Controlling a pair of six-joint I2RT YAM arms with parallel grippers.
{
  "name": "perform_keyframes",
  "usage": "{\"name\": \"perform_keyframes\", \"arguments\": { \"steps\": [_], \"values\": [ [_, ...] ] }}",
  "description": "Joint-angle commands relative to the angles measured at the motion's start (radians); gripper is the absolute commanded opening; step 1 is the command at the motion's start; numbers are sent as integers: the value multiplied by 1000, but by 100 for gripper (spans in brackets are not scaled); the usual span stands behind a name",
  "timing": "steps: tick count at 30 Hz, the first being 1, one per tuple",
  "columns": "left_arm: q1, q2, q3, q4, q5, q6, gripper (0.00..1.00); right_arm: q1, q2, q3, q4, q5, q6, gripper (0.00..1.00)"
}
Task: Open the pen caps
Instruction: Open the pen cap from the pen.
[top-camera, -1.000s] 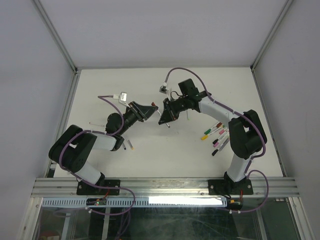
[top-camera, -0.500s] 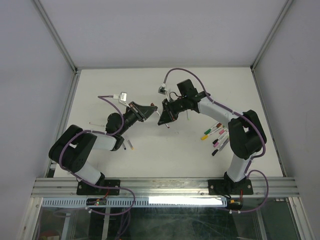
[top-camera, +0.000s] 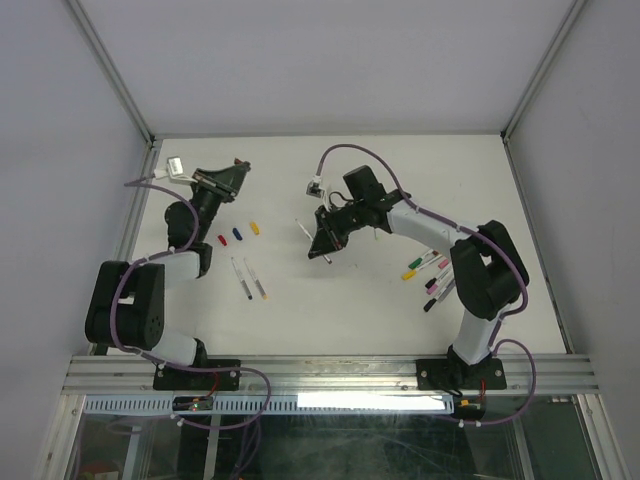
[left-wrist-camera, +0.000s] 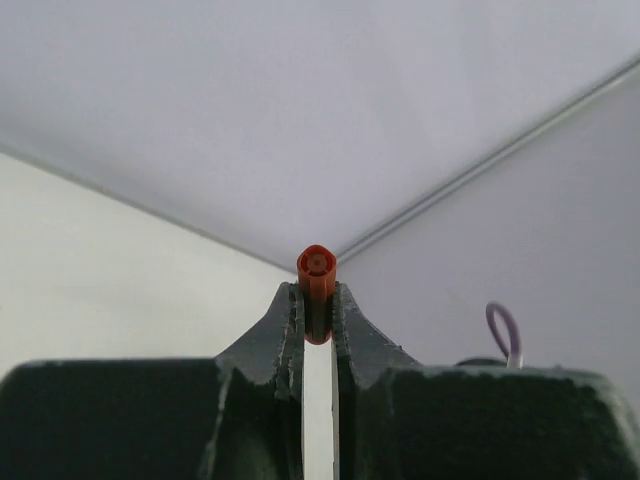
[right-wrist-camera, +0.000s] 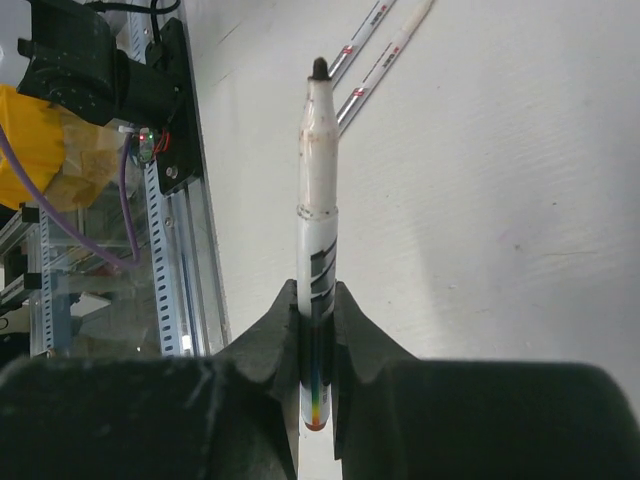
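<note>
Red cap (left-wrist-camera: 317, 272) — now off the pen (right-wrist-camera: 318, 180)

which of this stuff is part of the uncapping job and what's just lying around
In the job: orange-red cap in left gripper; uncapped pen in right gripper; capped pens waiting.
Lying about: red cap, blue cap, yellow cap; two bare pen barrels.

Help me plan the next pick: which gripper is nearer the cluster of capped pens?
Right. The right gripper, holding an uncapped pen, is mid-table, left of the capped pens; the left gripper, clamping a red cap, is far-left, near the back.
</note>
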Motion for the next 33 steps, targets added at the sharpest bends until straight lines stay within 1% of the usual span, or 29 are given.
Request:
{"name": "perform_keyframes", "arguments": {
  "steps": [1,3,6,8,9,11,13,15,18,20,22,24,26,29,33],
  "values": [
    [64,-41,71,8,-76,-64,0,46,15,10,13,-17,15,0],
    [69,-62,94,-69,-45,-46,0,56,19,3,32,10,34,0],
    [69,-132,99,-315,-15,33,0,75,21,-21,82,105,103,0],
    [69,-188,49,-448,-22,83,0,100,27,-39,129,181,164,0],
    [70,-229,16,-496,-41,112,0,121,31,-43,146,229,201,0],
    [69,-322,-49,-602,-97,153,0,183,48,-30,158,383,268,0],
    [70,-424,-93,-725,-162,188,0,257,81,19,128,552,346,0],
    [70,-522,-115,-870,-220,207,0,306,135,94,84,686,408,0],
    [70,-647,-124,-1028,-285,223,0,364,222,225,-12,822,464,0],
    [70,-711,-125,-1114,-332,219,0,398,252,254,-34,888,468,0],
    [69,-760,-126,-1181,-352,215,0,417,260,251,-25,907,474,0],
    [70,-803,-131,-1217,-357,208,0,428,267,254,-21,927,480,7],
    [70,-828,-135,-1235,-350,205,0,432,283,267,-27,938,478,11],
    [69,-845,-135,-1251,-345,201,0,431,311,280,-36,938,473,13],
    [70,-842,-135,-1256,-335,199,0,433,327,286,-42,965,466,23]
  ]
}}
